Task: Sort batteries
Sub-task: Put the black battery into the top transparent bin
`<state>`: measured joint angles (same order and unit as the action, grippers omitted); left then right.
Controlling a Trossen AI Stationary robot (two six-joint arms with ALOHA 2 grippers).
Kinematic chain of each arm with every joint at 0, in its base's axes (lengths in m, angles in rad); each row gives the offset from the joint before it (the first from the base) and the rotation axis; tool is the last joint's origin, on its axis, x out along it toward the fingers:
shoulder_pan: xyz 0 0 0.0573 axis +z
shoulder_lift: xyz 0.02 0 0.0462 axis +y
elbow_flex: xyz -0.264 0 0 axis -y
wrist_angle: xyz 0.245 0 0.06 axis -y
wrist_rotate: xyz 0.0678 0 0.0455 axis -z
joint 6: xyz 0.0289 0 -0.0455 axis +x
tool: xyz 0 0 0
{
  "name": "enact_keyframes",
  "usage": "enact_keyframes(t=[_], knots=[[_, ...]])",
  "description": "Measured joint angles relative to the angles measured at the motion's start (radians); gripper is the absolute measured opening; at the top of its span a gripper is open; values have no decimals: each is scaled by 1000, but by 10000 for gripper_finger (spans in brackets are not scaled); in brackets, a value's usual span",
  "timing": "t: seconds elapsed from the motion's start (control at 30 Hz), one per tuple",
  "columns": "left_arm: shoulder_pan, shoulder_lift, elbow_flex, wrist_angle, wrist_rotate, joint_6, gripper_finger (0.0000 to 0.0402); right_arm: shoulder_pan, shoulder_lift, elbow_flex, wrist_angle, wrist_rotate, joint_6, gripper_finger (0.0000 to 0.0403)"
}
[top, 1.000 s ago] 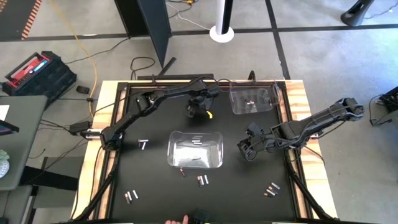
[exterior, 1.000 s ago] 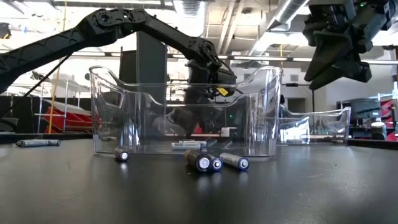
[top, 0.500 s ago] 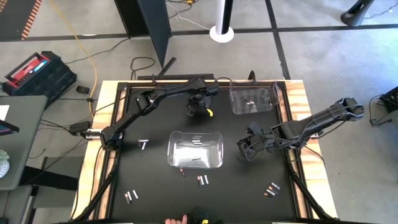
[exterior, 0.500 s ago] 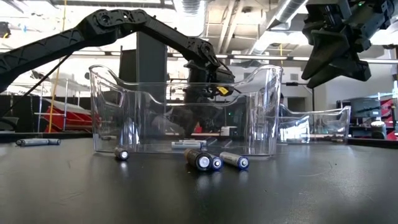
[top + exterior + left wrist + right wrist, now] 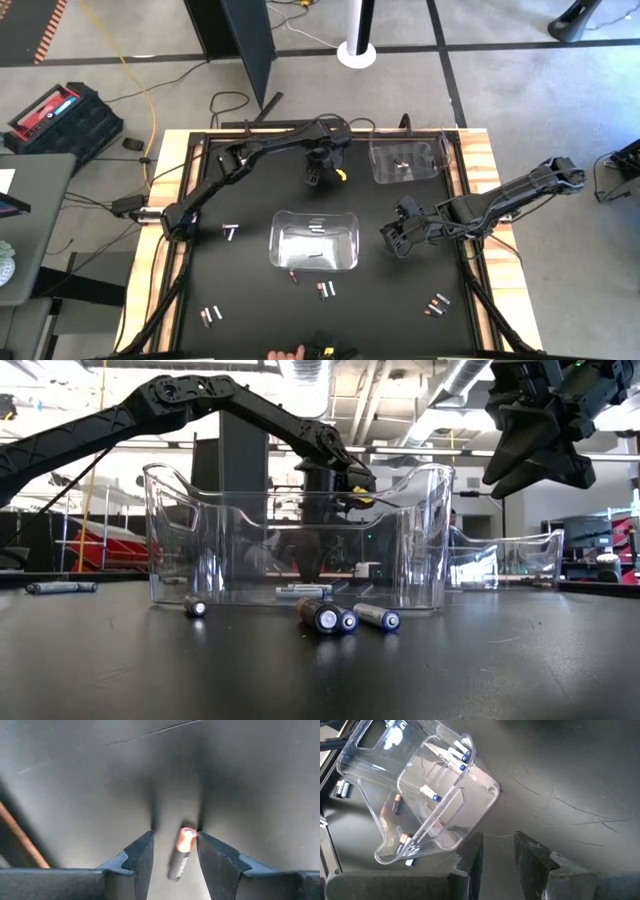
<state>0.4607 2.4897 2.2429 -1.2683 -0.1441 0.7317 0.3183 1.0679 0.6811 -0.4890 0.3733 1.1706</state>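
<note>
Few batteries binned; others remain loose at 6 and 9 o'clock. Left gripper straddles a dark cell, fingers not yet clamped. Right gripper idle at 3 o'clock, part-open, empty.

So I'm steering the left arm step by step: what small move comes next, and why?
Probably close the left hand a little more. A dark battery with a copper end lies on the black table between its fingers, which are down at the surface with gaps still showing either side.

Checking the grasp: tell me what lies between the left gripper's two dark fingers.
In the left wrist view, a dark cylindrical battery with a copper-coloured end lies on the black tabletop between the left gripper fingers; they are not clamped on it yet.
</note>
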Motion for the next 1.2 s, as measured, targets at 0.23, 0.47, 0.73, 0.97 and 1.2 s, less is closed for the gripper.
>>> enact_keyframes(t=[0.23, 0.47, 0.73, 0.97, 1.2], knots=[[12, 0, 0, 0, 56, -20, 144, 0, 0, 0, 2, 0, 0, 127], [11, 0, 0, 4, 54, -15, 133, 0, 0, 0, 2, 0, 0, 127], [12, 0, 0, 12, 3, -23, 99, 0, 0, 0, 6, 0, 0, 127], [16, 0, 0, 21, 1, -25, 74, 0, 0, 0, 8, 0, 9, 127], [19, 0, 0, 26, 1, -25, 58, 0, 0, 0, 13, 0, 10, 127]])
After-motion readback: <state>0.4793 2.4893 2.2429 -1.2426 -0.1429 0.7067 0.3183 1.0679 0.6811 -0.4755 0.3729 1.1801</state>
